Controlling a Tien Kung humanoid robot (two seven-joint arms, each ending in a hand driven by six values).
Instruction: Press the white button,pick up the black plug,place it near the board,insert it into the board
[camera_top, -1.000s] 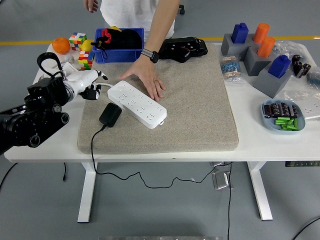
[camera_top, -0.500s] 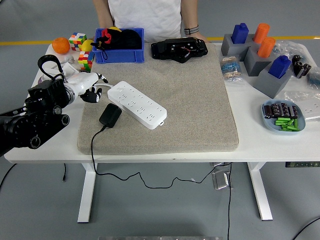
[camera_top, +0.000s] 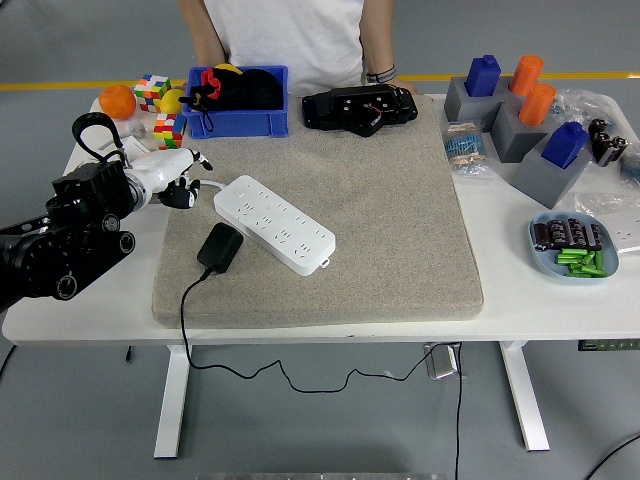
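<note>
White five-fingered left robot hand (camera_top: 172, 178) is hovering just left of the white rectangular power strip (camera_top: 274, 223), fingers loosely curled and holding nothing. Right of that strip no right arm is showing. Flat black plug (camera_top: 220, 247) is lying just below the strip on the beige felt mat (camera_top: 400, 220), its cord dropping over the white bench (camera_top: 520, 300) edge.
</note>
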